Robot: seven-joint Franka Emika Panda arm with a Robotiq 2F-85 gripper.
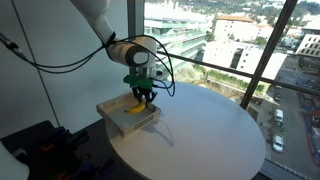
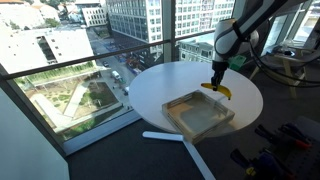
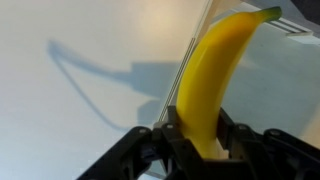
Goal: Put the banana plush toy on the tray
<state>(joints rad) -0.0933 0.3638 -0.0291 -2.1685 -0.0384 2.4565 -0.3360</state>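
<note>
Wrist view: the gripper [image 3: 198, 138] is seen closed to a narrow gap on the banana plush toy [image 3: 215, 75]. The middle of the toy is pinched between the dark fingers [image 3: 160, 140], with contact on both flanks.

In both exterior views the banana plush toy [image 1: 136, 100] [image 2: 219, 90] is held just under the gripper [image 1: 144, 92] [image 2: 217, 80], over the tray [image 1: 120, 120] [image 2: 198, 115] and near one of its corners. Whether the toy touches the tray cannot be told.

The tray is set on a round white table [image 1: 210, 130] [image 2: 160, 85], close to the table's edge. Black cables [image 1: 40, 60] are looped from the arm. Glazed walls are noted behind the table, with buildings beyond. In an exterior view the toy is partly hidden by the gripper's fingers [image 1: 147, 96].

In the wrist view the toy's long axis is seen running from the jaws up and to the right, gently curved, with the dark stem tip [image 3: 272, 12] pointing away from the gripper. In an exterior view [image 2: 219, 90] it is seen as a short crescent, roughly level, beneath the fingers.
</note>
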